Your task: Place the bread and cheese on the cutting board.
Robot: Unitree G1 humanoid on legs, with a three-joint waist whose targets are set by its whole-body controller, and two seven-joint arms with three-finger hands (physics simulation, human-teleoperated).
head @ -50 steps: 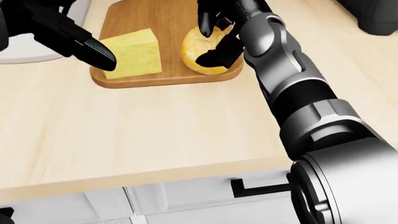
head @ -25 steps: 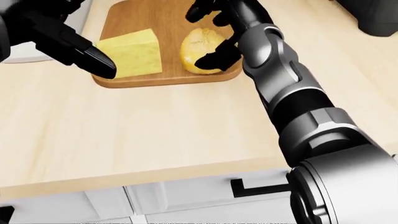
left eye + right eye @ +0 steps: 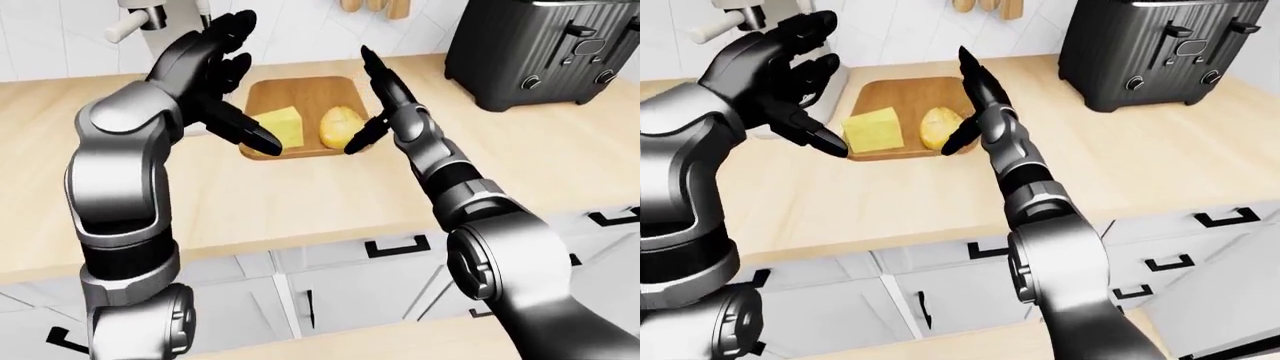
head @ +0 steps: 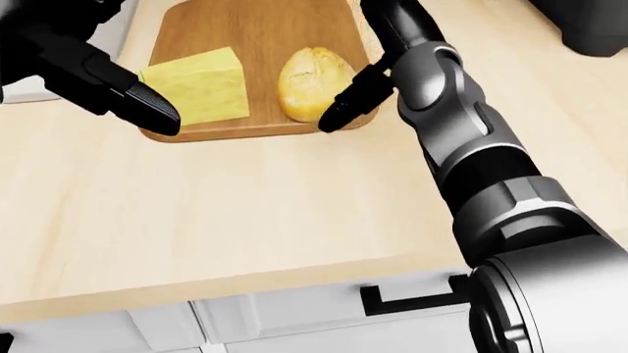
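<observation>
A wooden cutting board lies on the light wood counter. A yellow cheese wedge rests on the board's left part and a golden bread roll on its right part. My right hand is open just right of the bread, its thumb close by the roll's side and its fingers raised off it. My left hand is open and empty, held above the board's left edge, with one finger pointing toward the cheese.
A black toaster stands at the upper right of the counter. A white appliance stands at the upper left, behind my left hand. White drawers with black handles run below the counter edge.
My right hand has opened and come off the bread, which now lies free on the board. My left hand has stayed about where it was, by the cheese.
</observation>
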